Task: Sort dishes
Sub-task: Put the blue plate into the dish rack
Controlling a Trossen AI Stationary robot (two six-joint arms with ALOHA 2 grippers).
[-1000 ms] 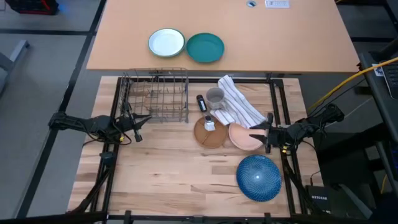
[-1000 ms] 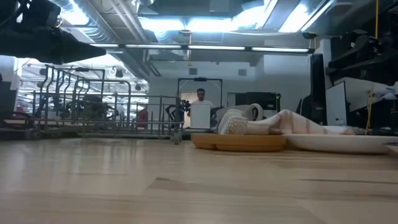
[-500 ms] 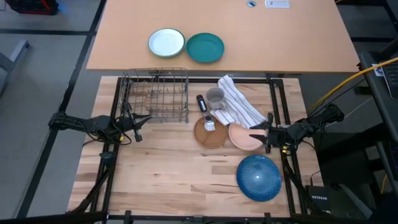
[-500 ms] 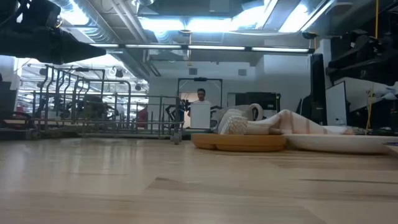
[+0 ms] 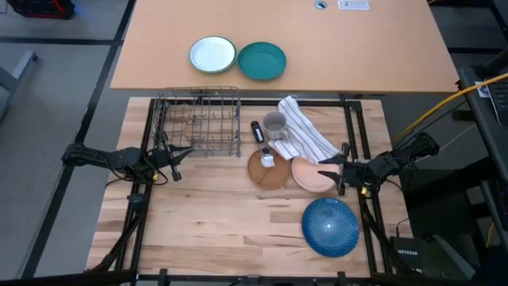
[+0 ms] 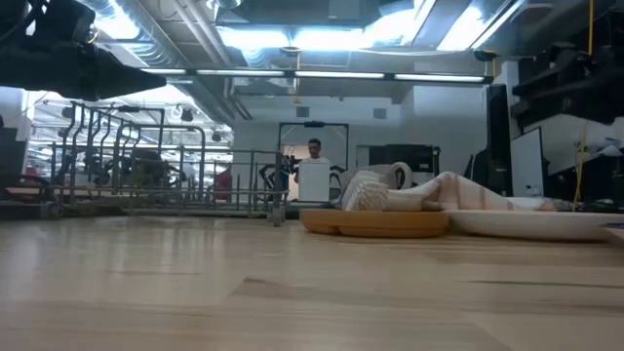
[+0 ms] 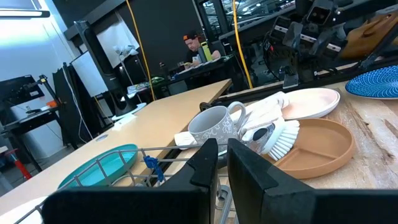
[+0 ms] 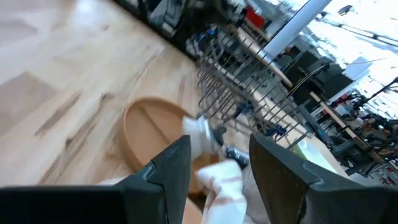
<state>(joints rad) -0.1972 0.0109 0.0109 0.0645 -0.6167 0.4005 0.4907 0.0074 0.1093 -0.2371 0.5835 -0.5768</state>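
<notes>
Three plates lie on the wooden table. The brown wooden plate (image 5: 268, 170) has a dish brush (image 5: 267, 157) on it. The salmon-pink plate (image 5: 309, 175) touches its right side, with its far rim at the striped towel (image 5: 305, 137). The dark blue dotted plate (image 5: 329, 226) sits alone near the right near corner. My right gripper (image 5: 324, 169) is open and hangs over the pink plate's right part. It is raised: the low view shows that plate (image 6: 536, 226) with nothing on it. My left gripper (image 5: 181, 155) waits shut at the table's left, beside the wire rack (image 5: 198, 123).
A grey mug (image 5: 274, 123) stands between the rack and the towel. A white green-rimmed plate (image 5: 212, 54) and a teal plate (image 5: 262, 61) lie on the tan table beyond. Bare wood stretches across the near left half. A person sits far back in the room (image 6: 314, 148).
The plates and my left arm stand as before. In the low view, my right arm's dark shape at the upper right has shifted slightly.
</notes>
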